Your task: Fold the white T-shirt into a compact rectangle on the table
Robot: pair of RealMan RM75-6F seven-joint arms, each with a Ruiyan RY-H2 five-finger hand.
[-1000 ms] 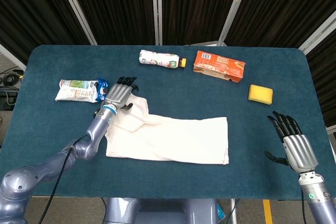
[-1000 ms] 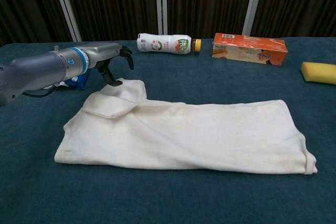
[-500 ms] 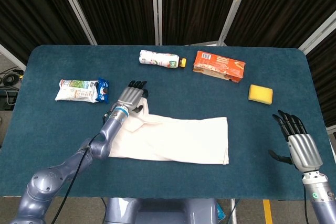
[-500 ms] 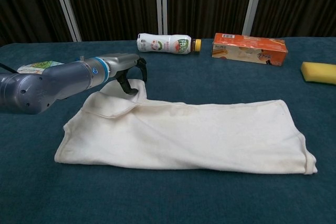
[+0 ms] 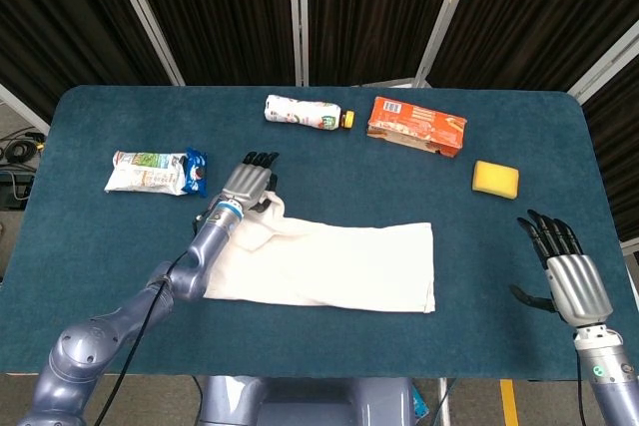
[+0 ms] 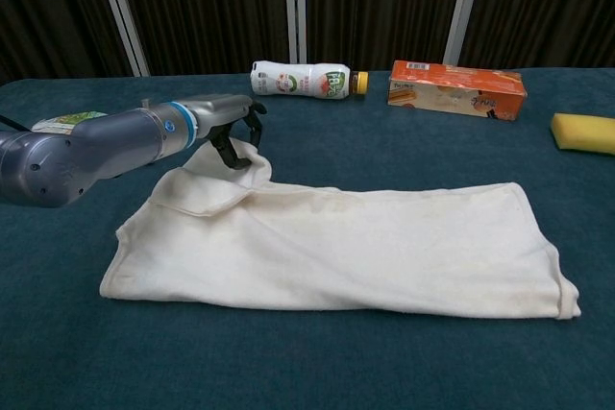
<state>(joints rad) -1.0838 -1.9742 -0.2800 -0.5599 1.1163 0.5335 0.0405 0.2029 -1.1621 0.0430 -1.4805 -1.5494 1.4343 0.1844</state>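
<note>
left hand (image 6: 227, 128) fingers curled, seemingly pinching T-shirt (image 6: 365, 247) sleeve

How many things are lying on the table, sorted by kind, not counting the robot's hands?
T-shirt: 1
Bottle: 1
Carton box: 1
Sponge: 1
Snack packet: 1
Total: 5

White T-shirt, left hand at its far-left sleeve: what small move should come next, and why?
Probably close the left hand on the sleeve corner and lift it. Its fingers sit at that corner of the white T-shirt, which lies as a long strip; the right hand is well clear.
</note>
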